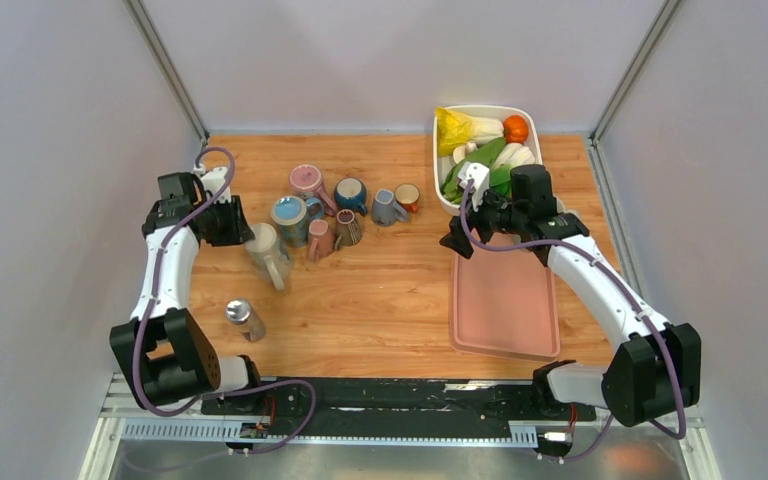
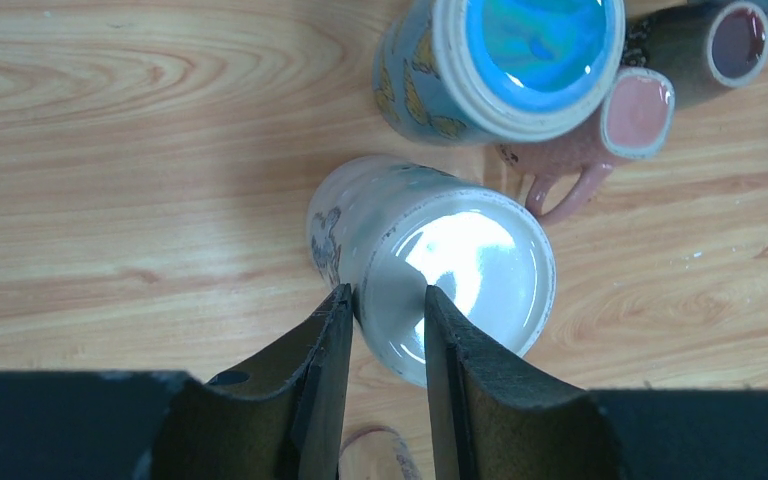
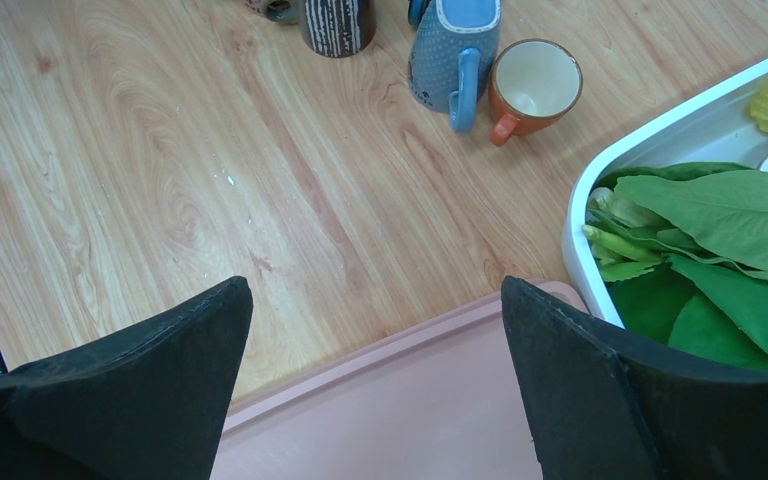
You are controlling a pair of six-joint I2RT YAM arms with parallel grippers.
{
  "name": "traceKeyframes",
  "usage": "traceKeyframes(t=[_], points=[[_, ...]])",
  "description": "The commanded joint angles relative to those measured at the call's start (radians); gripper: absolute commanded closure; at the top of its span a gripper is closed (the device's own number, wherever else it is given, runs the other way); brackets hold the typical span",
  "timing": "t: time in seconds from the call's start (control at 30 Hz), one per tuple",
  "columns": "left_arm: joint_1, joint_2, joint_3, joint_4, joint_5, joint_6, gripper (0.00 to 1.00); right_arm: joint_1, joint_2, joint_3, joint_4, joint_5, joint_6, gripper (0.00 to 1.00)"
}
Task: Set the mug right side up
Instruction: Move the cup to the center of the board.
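Note:
A white mug [image 1: 267, 254] with a faint grey print stands tilted on the wood table, left of the mug cluster. In the left wrist view its glossy closed base [image 2: 460, 275] faces the camera. My left gripper [image 2: 382, 300] is partly shut at the edge of the mug's upturned base. In the top view the left gripper [image 1: 243, 234] sits at the mug's upper left. My right gripper [image 3: 375, 290] is open and empty, above the far left corner of the pink tray [image 3: 410, 410]; it also shows in the top view [image 1: 457, 243].
Several other mugs stand right of the white one: a blue-glazed one [image 2: 505, 60], a small pink one [image 2: 625, 120], a blue-grey one [image 3: 450, 50] and an orange one [image 3: 532, 85]. A metal shaker [image 1: 243, 318] stands front left. A white bin [image 1: 437, 160] of vegetables is at the back right.

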Motion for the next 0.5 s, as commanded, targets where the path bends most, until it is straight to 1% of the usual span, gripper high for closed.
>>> traceKeyframes(t=[0.0, 0.2, 0.47], points=[[-0.033, -0.038, -0.077, -0.148, -0.037, 0.067, 0.62, 0.003, 0.000, 0.029, 0.020, -0.033, 0.018, 0.00], [-0.118, -0.073, -0.104, -0.151, -0.021, 0.081, 0.62, 0.002, -0.001, 0.029, 0.020, -0.035, 0.019, 0.00], [-0.295, -0.085, -0.096, -0.152, 0.003, 0.093, 0.62, 0.002, -0.011, 0.031, 0.020, -0.033, 0.015, 0.00]])
